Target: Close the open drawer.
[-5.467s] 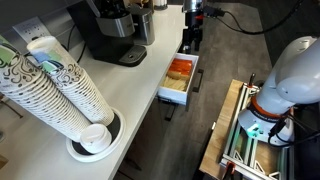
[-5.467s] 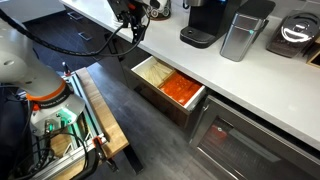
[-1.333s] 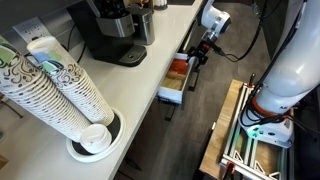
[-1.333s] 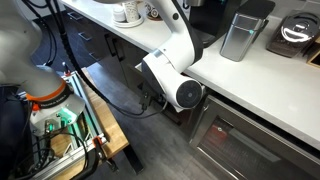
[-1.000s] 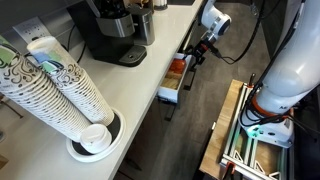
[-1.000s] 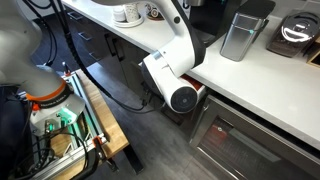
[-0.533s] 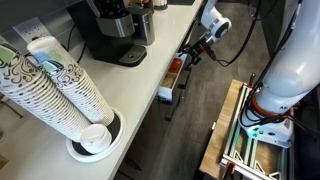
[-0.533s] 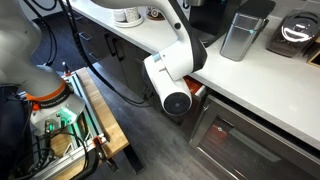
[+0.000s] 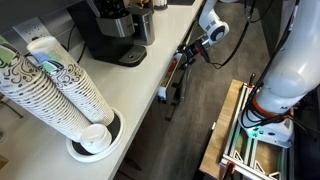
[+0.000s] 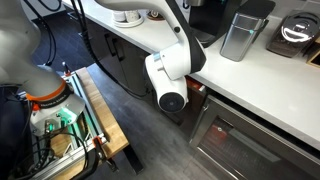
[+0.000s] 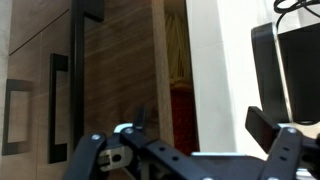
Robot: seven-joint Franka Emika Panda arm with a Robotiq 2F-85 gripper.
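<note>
The drawer [image 9: 172, 79] stands only a narrow way out from under the white counter [image 9: 130, 90]. In an exterior view just a sliver of its orange-red contents [image 10: 198, 90] shows behind the arm. In the wrist view its front panel [image 11: 115, 70] with a dark handle [image 11: 78, 60] fills the left, and a thin gap shows the orange-red inside [image 11: 181, 115]. My gripper [image 9: 186, 53] is against the drawer front. In the wrist view the gripper [image 11: 203, 125] is open and holds nothing, its fingers [image 11: 266, 126] wide apart.
Stacked paper cups [image 9: 55, 85] and a coffee machine [image 9: 110, 30] stand on the counter. A metal canister [image 10: 241, 35] stands further along it. A dark appliance door [image 10: 250, 140] lies under the counter beside the drawer. The robot's base on a wooden cart [image 9: 250, 130] stands on the floor.
The drawer has slid in under the counter, from wide open to a narrow gap. My gripper has moved with its front towards the counter.
</note>
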